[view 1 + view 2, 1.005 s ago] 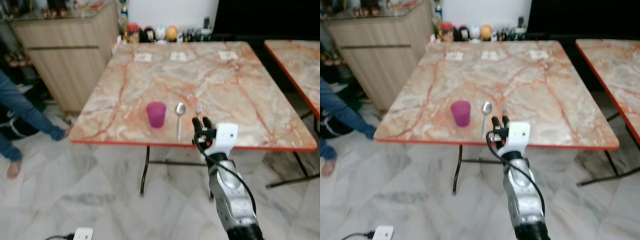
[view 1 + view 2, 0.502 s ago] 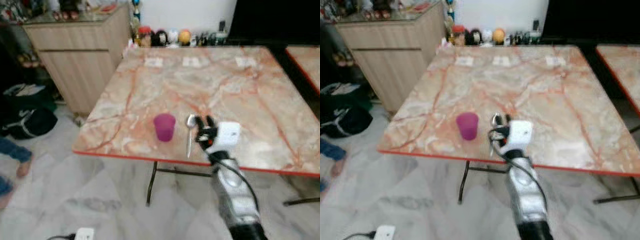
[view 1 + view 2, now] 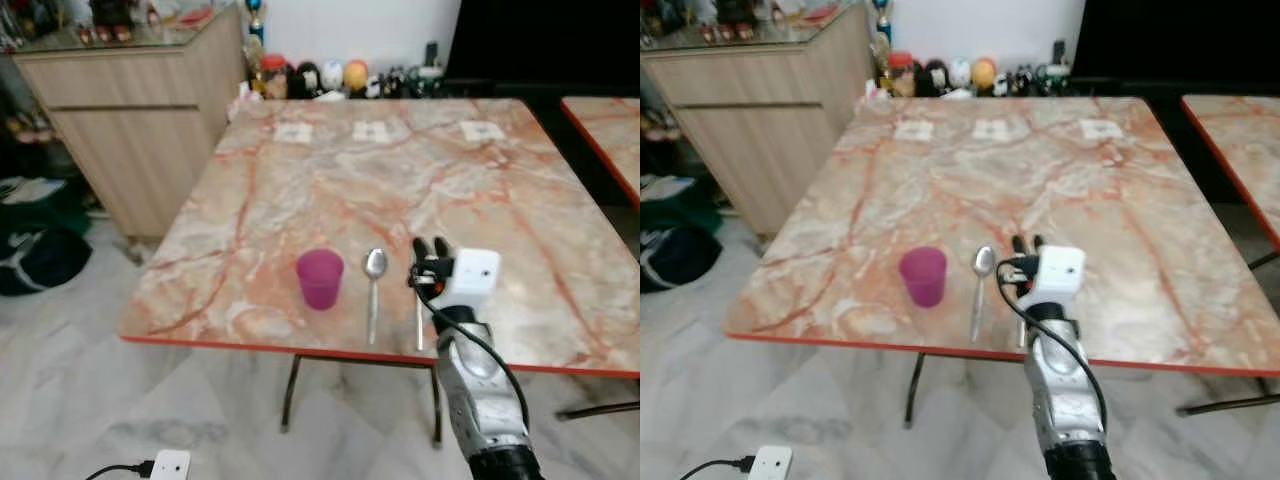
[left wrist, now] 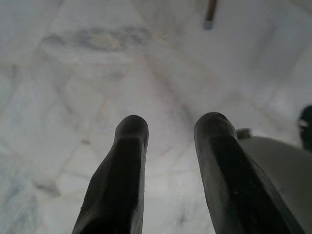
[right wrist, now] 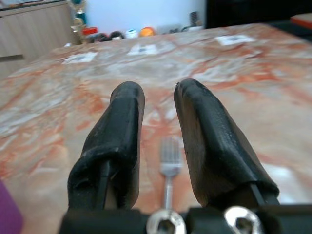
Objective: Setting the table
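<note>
Right claw [image 3: 431, 247] now above fork [image 5: 169, 157]

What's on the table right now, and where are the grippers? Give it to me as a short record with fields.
table: marble-patterned top, red edge
cup: purple, upright, near the front edge
spoon: beside the cup, on its right
fork: on the table, right of the spoon
right gripper: open, above the fork, not holding it
left gripper: open, over the floor
</note>
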### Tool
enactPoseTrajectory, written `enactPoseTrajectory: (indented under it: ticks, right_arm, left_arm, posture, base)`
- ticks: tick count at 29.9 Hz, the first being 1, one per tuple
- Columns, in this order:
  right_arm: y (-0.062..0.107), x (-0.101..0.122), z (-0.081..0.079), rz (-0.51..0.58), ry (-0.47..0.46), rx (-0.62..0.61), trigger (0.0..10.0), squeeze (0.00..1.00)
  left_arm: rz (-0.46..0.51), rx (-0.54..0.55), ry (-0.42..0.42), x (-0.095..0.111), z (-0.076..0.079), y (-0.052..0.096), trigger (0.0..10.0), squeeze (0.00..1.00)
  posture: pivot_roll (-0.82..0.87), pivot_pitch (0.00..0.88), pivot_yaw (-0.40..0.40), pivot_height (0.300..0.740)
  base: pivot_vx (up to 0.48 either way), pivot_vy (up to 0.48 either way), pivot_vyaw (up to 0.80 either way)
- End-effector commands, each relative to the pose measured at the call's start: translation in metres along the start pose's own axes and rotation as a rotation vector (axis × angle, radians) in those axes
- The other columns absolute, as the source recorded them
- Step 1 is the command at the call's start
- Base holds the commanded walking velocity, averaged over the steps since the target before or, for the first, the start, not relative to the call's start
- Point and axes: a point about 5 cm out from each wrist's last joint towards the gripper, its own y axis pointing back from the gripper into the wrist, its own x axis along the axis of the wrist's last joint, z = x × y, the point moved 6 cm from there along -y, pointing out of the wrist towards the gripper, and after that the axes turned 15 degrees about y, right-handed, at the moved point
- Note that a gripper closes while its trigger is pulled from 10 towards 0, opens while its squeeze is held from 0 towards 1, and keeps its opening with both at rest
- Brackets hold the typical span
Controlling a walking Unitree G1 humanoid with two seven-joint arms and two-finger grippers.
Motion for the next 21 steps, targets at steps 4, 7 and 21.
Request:
enactPoseTrajectory:
  ticks: [4, 7, 21]
  right_arm:
    - [-0.004, 0.003, -0.011, 0.007, -0.015, 0.019, 10.0, 0.00]
    - [-0.004, 0.003, -0.012, 0.002, -0.013, 0.019, 10.0, 1.00]
    - [0.004, -0.072, 0.008, -0.367, -0.060, -0.097, 10.0, 0.00]
  left_arm:
    - [-0.028, 0.018, -0.003, -0.010, -0.008, 0.002, 10.0, 0.00]
    - [-0.029, 0.017, -0.002, -0.010, -0.007, 0.002, 10.0, 0.00]
    - [-0.035, 0.018, -0.002, -0.011, -0.009, 0.003, 10.0, 0.00]
  posture:
    - [-0.11, 0.000, 0.043, 0.740]
    - [-0.11, 0.000, 0.042, 0.740]
    - [-0.10, 0.000, 0.041, 0.740]
  base:
    - [0.000, 0.000, 0.00]
    - [0.000, 0.000, 0.00]
    - [0.000, 0.000, 0.00]
